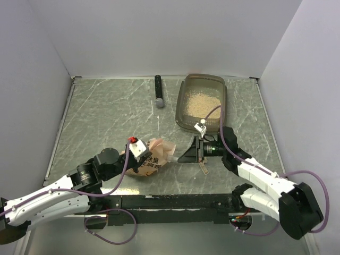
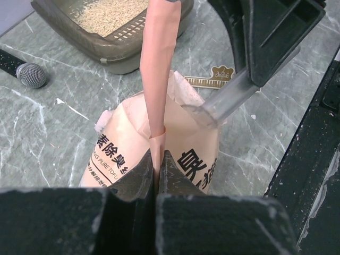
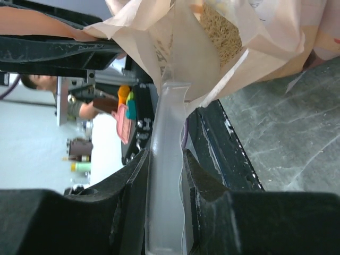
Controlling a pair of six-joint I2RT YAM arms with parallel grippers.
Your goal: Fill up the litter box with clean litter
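The smoky grey-brown litter box [image 1: 182, 115] stands at the back right with a heap of pale beige clean litter [image 1: 201, 102] in it; it also shows in the left wrist view [image 2: 114, 56]. An orange-pink pouch [image 1: 155, 159] stands open near the front middle. My left gripper [image 1: 139, 155] is shut on the pouch's top edge [image 2: 158, 106]. My right gripper [image 1: 189, 153] is shut on the handle of a translucent scoop [image 3: 167, 159], whose head is inside the pouch mouth. More litter [image 3: 220, 29] shows inside the pouch.
A black microphone [image 1: 159, 93] lies at the back, left of the litter box. A small tan tag [image 1: 203, 167] lies on the table under my right gripper. A black rail [image 1: 175, 202] runs along the near edge. White walls enclose the table.
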